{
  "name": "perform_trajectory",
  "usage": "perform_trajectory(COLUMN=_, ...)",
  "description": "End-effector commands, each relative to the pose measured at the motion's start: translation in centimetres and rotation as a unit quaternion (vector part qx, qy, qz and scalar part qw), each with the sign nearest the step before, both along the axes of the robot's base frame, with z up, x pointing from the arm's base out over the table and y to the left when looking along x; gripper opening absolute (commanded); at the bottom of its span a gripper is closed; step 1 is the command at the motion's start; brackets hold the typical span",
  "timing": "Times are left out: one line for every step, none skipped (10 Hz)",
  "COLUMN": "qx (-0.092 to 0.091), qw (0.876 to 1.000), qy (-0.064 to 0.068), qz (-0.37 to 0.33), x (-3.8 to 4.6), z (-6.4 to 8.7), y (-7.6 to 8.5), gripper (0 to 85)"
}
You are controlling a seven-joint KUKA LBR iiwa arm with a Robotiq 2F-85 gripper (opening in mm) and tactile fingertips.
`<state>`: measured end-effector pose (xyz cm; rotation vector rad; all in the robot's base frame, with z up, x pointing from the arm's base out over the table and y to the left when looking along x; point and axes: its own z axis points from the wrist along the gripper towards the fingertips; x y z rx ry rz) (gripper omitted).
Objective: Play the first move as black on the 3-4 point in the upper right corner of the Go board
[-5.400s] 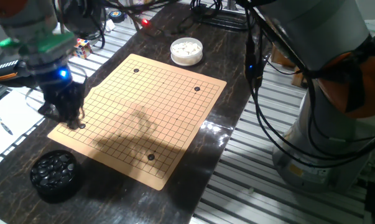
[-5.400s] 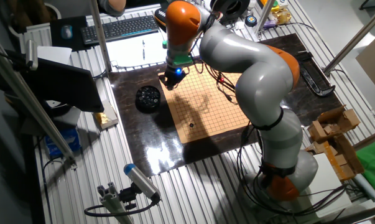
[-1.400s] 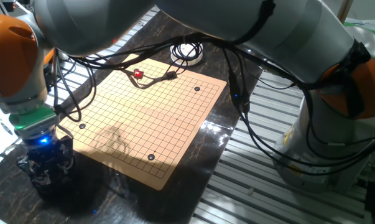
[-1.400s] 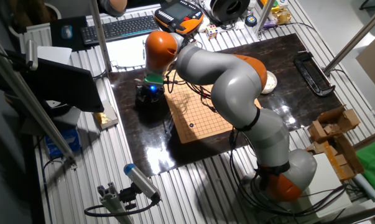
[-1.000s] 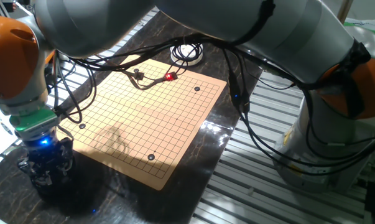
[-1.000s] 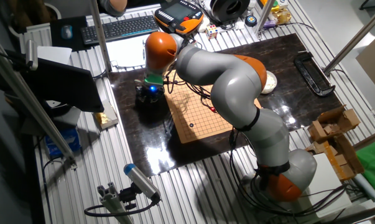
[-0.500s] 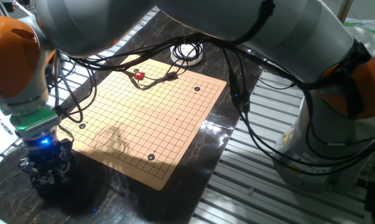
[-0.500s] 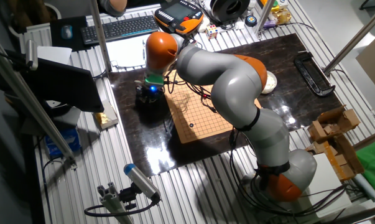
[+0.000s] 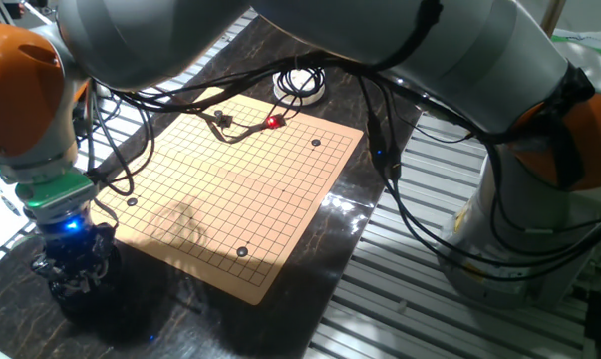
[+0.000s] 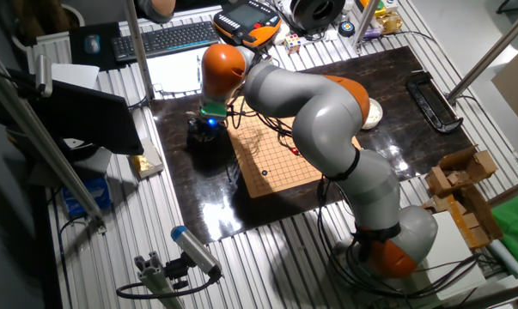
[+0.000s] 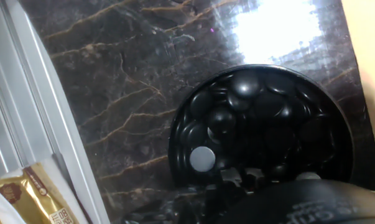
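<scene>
Four black stones point(image 9: 242, 253) sit on one Go board point(image 9: 240, 179).

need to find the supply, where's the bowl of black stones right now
In the hand view the bowl of black stones sits on the dark marble tabletop, right under the gripper; in one fixed view that is just off the Go board near its left corner.

- Through the hand view I look down on a round black bowl point(image 11: 336, 118) heaped with glossy black disc-shaped stones point(image 11: 221, 118).
- One stone point(image 11: 203, 158) near the bowl's left edge shows a pale grey glare.
- The bowl sits on the dark marble-patterned table point(image 11: 112, 81).
- I can't make out the fingers.
- A gold foil packet point(image 11: 35, 196) lies bottom left.
</scene>
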<state>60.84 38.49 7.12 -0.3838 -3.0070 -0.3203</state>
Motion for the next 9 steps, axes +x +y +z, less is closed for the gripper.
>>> perform_trajectory(qx=0.001, qw=1.0, qy=0.003, qz=0.005, x=0.13, z=0.2, y=-0.3, gripper=8.7)
perform_trajectory(qx=0.002, qw=1.0, qy=0.006, qz=0.008, x=0.27, z=0.4, y=-0.5, gripper=8.0)
perform_trajectory(qx=0.003, qw=1.0, qy=0.007, qz=0.012, x=0.4, z=0.6, y=-0.8, gripper=7.7)
perform_trajectory(qx=0.004, qw=1.0, qy=0.012, qz=0.016, x=0.53, z=1.0, y=-1.1, gripper=7.7)
perform_trajectory(qx=0.008, qw=1.0, qy=0.014, qz=0.019, x=0.57, z=1.3, y=-1.4, gripper=6.7)
perform_trajectory(qx=0.007, qw=1.0, qy=0.015, qz=0.024, x=0.45, z=1.7, y=-1.5, gripper=5.0)
perform_trajectory(qx=0.002, qw=0.999, qy=0.014, qz=0.032, x=0.29, z=2.0, y=-1.6, gripper=3.0)
perform_trajectory(qx=0.0, qw=0.999, qy=0.012, qz=0.039, x=0.09, z=2.5, y=-1.7, gripper=0.7)
perform_trajectory(qx=0.003, qw=0.999, qy=0.016, qz=0.044, x=-0.09, z=3.1, y=-2.1, gripper=0.7)
